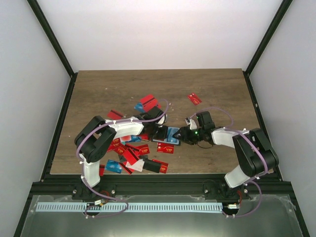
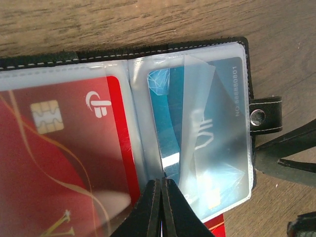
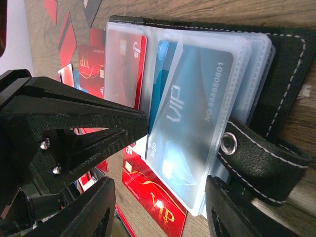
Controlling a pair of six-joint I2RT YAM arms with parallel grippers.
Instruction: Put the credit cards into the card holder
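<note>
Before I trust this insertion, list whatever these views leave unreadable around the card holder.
- Top view: the card holder, mostly covered by the left gripper and right gripper; sleeves too small to count.
- Left wrist view: whether the left gripper pinches a sleeve or only presses; its shut tips hide the contact.
- Right wrist view: credit cards beside the holder, partly hidden by the left gripper.

Open card holder [image 2: 245, 54] holds red, blue credit cards [image 2: 224, 108].

A robotics lab cell — white panels [image 1: 158, 29] and a black frame [image 1: 52, 38] enclose a wood-grain tabletop [image 1: 118, 86], left arm [image 1: 96, 143] and right arm [image 1: 252, 153] bolted alongside.
</note>
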